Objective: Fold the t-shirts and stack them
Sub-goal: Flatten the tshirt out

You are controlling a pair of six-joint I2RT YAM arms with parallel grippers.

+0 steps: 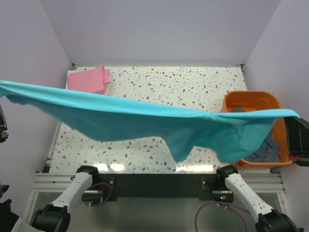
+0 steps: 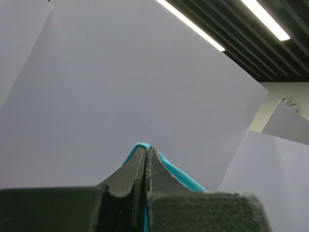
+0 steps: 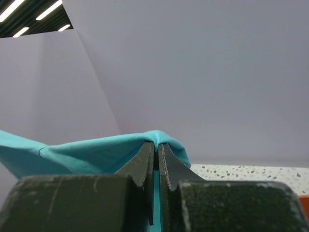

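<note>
The turquoise t-shirt hangs stretched in the air above the speckled worktop, spanning from 9 o'clock to 3 o'clock in the overhead view, its lower edge sagging toward 6 o'clock. The left claw is clenched on one end of the cloth, with a teal fold poking out past its pressed-together tips. The right claw is likewise clamped on the other end, the fabric draped over its tips. A folded pink t-shirt lies on the worktop at 10 o'clock. The orange tub stands at 3 o'clock, with a dark grey-blue t-shirt bunched inside it, partly hidden behind the hanging turquoise cloth.
</note>
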